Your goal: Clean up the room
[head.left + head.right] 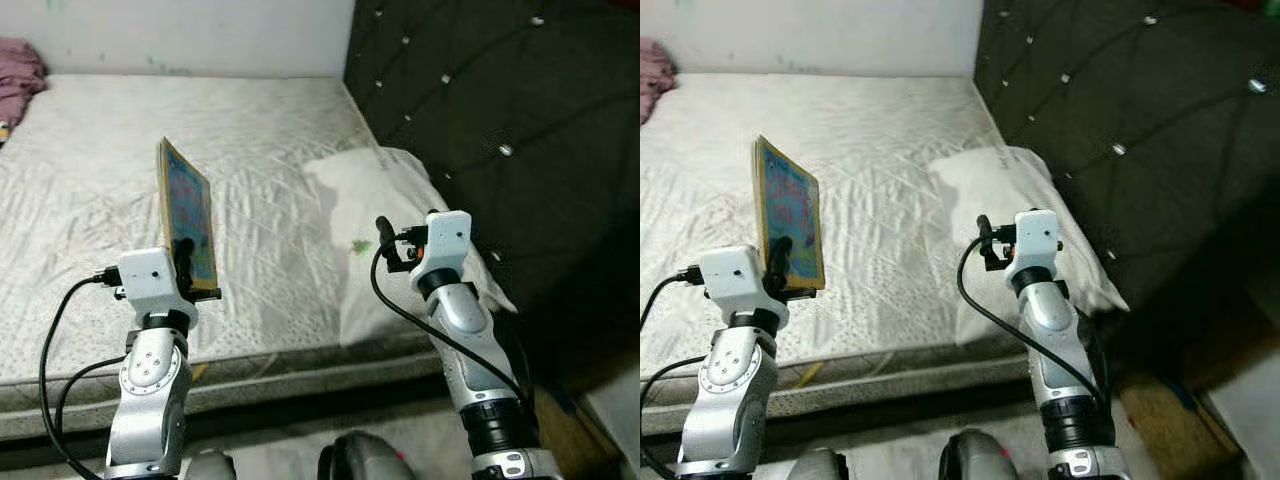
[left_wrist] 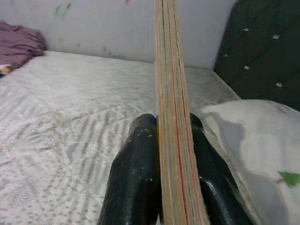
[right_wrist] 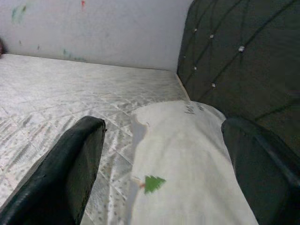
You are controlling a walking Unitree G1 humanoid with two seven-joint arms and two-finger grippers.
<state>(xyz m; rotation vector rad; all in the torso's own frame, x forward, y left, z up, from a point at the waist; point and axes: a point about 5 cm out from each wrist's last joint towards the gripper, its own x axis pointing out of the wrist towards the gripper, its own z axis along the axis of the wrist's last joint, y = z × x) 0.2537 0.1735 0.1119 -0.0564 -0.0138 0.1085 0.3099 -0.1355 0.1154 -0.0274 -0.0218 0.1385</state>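
One book (image 1: 187, 217), one pillow (image 1: 385, 235), perhaps one pink garment (image 1: 20, 80).

- A bare quilted mattress (image 1: 250, 150) is filling the frame's centre and left.
- A dark tufted headboard (image 1: 500, 110) is rising at right.
- A pale wall (image 1: 200, 35) is running along the top.

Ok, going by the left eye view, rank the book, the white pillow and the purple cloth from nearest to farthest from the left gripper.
1. The book: clamped upright in the left gripper itself.
2. The white pillow: on the mattress to the robot's right, against the dark headboard, below the open right gripper.
3. The purple cloth: heaped at the bed's far left corner by the wall.
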